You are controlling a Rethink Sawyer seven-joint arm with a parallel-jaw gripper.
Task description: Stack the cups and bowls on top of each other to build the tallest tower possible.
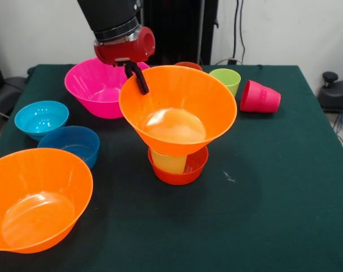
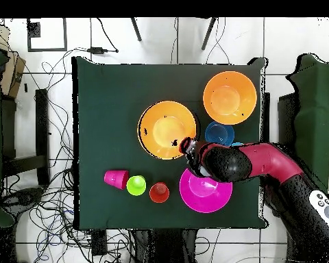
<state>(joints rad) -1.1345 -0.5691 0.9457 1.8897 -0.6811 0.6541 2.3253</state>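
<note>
Near the middle of the green bench (image 1: 284, 187), a large orange bowl (image 1: 180, 107) sits tilted atop a pale yellow cup (image 1: 168, 162), which stands inside a small red-orange bowl (image 1: 179, 170). The gripper (image 1: 138, 79) hangs at this bowl's far rim, its dark fingers (image 1: 140, 80) closed together on the rim edge, one inside the bowl and one outside as far as the front view shows. From overhead the gripper meets the same bowl at the rim side nearest the arm (image 2: 256, 161).

A large magenta bowl (image 1: 95, 88) lies just behind the gripper, partly hidden by it. A light blue bowl (image 1: 41, 118) and a darker blue bowl (image 1: 72, 144) sit close together on the bench, the darker one just beside a second large orange bowl (image 1: 38, 201) at the bench's near corner in the front view.

Behind the stack stand a lime green cup (image 1: 227, 79) upright and an orange cup (image 1: 188, 66), only its rim showing over the held bowl. A red-pink cup (image 1: 260, 97) lies on its side just beside the green one.
</note>
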